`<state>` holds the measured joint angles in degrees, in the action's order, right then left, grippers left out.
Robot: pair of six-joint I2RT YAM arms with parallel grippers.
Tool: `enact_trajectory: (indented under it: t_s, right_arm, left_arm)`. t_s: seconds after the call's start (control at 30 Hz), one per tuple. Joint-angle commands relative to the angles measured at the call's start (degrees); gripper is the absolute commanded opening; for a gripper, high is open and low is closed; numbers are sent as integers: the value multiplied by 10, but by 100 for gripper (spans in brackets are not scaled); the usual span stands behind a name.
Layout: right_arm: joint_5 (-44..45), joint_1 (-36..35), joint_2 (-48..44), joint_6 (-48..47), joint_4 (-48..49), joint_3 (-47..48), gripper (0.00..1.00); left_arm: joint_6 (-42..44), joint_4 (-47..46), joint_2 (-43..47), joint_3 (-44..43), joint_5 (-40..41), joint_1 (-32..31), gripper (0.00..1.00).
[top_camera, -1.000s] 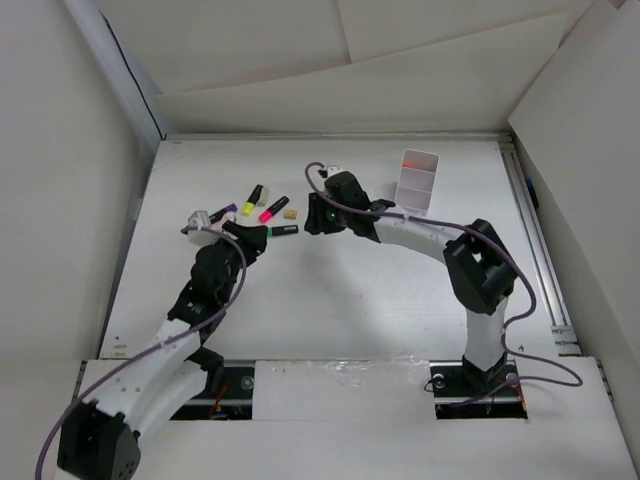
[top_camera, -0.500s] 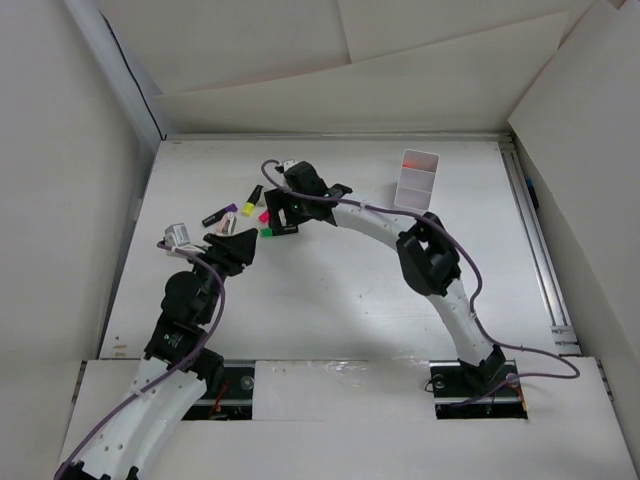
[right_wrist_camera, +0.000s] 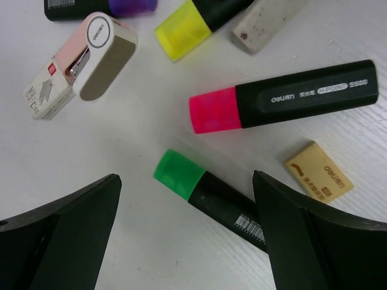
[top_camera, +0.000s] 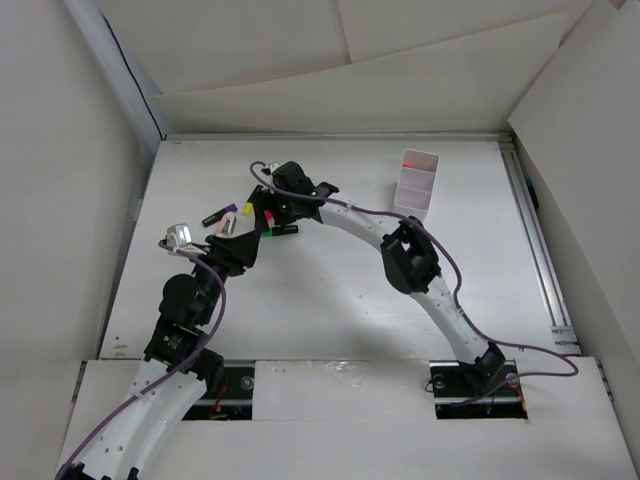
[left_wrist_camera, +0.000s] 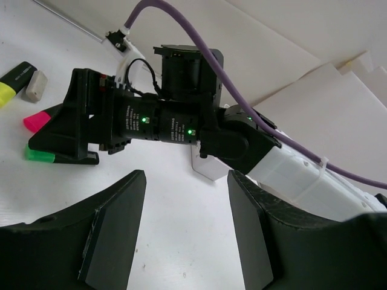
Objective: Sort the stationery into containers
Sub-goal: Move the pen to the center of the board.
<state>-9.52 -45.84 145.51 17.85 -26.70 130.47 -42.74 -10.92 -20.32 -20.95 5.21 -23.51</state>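
left gripper, jaws apart and empty, sits just left of the green highlighter, right gripper, jaws apart, flanks its cap end without gripping it, pink highlighter and tan eraser lie just beside it, and the white box stands well right of it.

The white table carries a white divided box upper right in the overhead view, while a pink highlighter, green highlighter, yellow highlighter and tan eraser cluster upper left.
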Motion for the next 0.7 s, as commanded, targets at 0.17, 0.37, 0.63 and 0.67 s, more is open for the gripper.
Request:
enact_trajectory:
  t_s: [0.17,0.37,0.63,0.67]
  right_arm:
    - [-62,-6,3,27,9,-6,96]
    - [-51,-17,-94,47,99,-184,87]
    - [83,-52,-104,61,82,-184,84]
    - [99,-52,-97,61,75,-160,84]
  left_arm:
    - [18,-40,2,13,-15,1,52]
    - [18,-29,29,13,-15,1,50]
    - [18,2,54,-8,-9,1,50]
    - [18,2,59,-8,-9,1,50]
